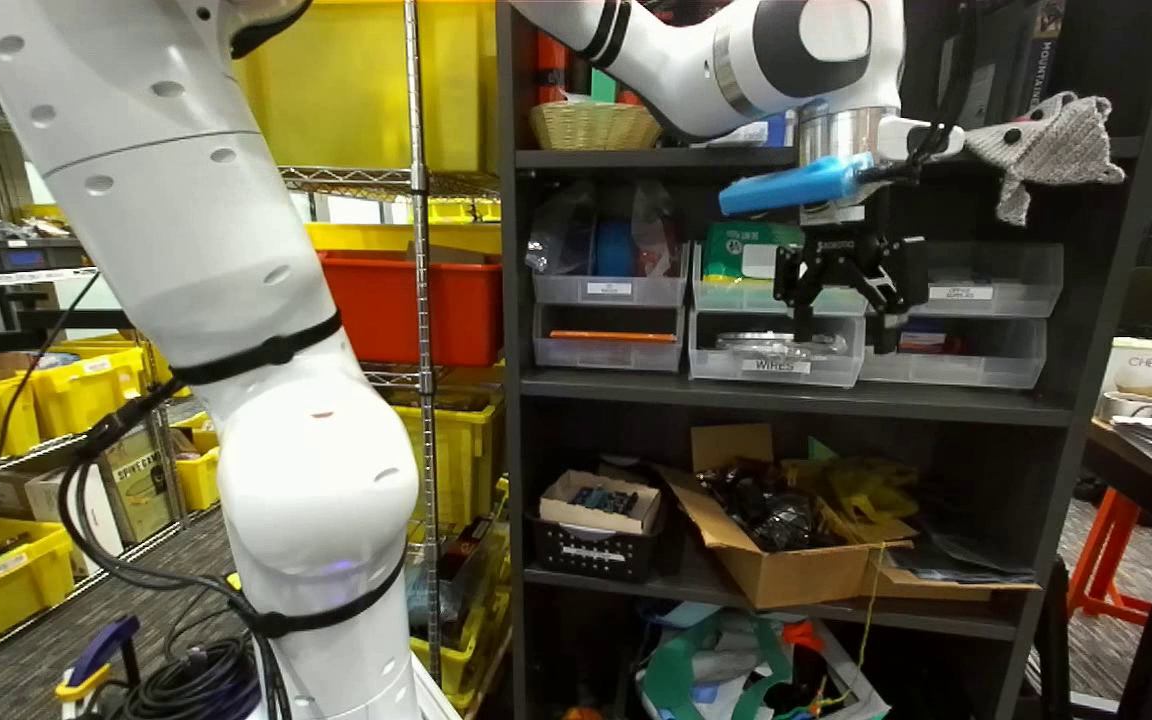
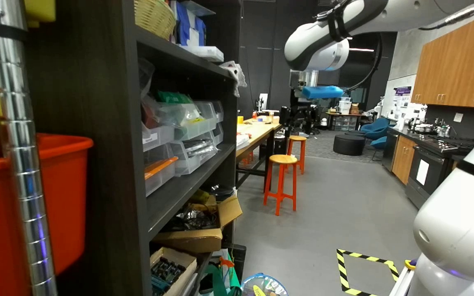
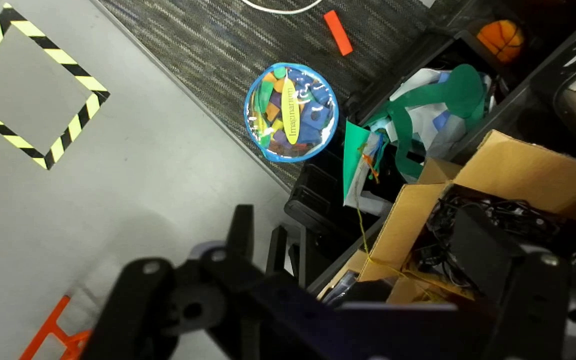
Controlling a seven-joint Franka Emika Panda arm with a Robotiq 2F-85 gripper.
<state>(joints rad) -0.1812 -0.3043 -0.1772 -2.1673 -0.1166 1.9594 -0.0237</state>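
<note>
My gripper [image 1: 844, 322] hangs pointing down in front of the dark shelf unit [image 1: 796, 395], its jaws wide apart and holding nothing. In an exterior view it overlaps the clear plastic bins [image 1: 776, 365], one labelled WIRES; in another exterior view the gripper [image 2: 298, 119] appears out over the aisle, apart from the shelf. Both fingers [image 3: 240, 232] show in the wrist view, with an open cardboard box [image 3: 408, 220] of dark cables below and between them. A blue block-like part [image 1: 791, 187] sits on the wrist. Beside the wrist, a grey knitted toy [image 1: 1046, 145] hangs at the upper shelf edge.
A round clear bag of coloured blocks [image 3: 292, 112] lies on the carpet. Near it stands a bin with green and white fabric [image 3: 435, 100]. A wire rack [image 1: 423, 300] holds yellow and red bins. Orange stools [image 2: 280, 181] stand by a wooden table [image 2: 257, 129].
</note>
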